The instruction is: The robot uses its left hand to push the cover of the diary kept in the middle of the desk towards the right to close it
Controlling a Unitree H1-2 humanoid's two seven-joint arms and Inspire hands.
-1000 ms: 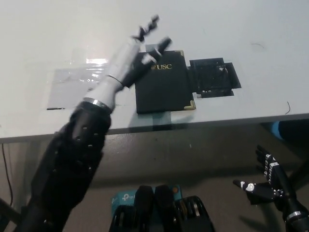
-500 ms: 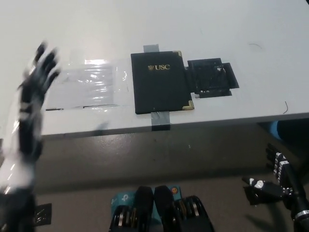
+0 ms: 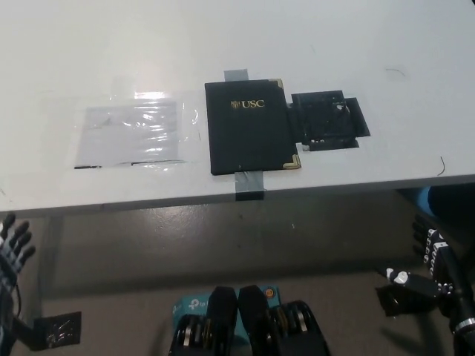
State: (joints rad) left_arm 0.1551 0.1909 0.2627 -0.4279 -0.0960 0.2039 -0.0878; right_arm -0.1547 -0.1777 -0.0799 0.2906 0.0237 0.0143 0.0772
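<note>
The black diary (image 3: 251,135) with gold "USC" lettering lies closed and flat in the middle of the white desk (image 3: 223,44), held by grey tape at its top and bottom edges. My left hand (image 3: 10,256) hangs at the lower left edge of the head view, below the desk's front edge, fingers spread and empty. At the lower right, also below the desk, my black right hand (image 3: 429,276) rests with its fingers apart and nothing in it.
A clear plastic sheet (image 3: 133,135) is taped to the desk left of the diary. A black flat piece (image 3: 328,119) lies against the diary's right side. The desk's front edge (image 3: 237,199) runs across the middle; grey floor lies below.
My left hand has dropped from the desk, off the diary's left edge, down to the lower left below the desk. The diary stays closed. The right hand has barely moved.
</note>
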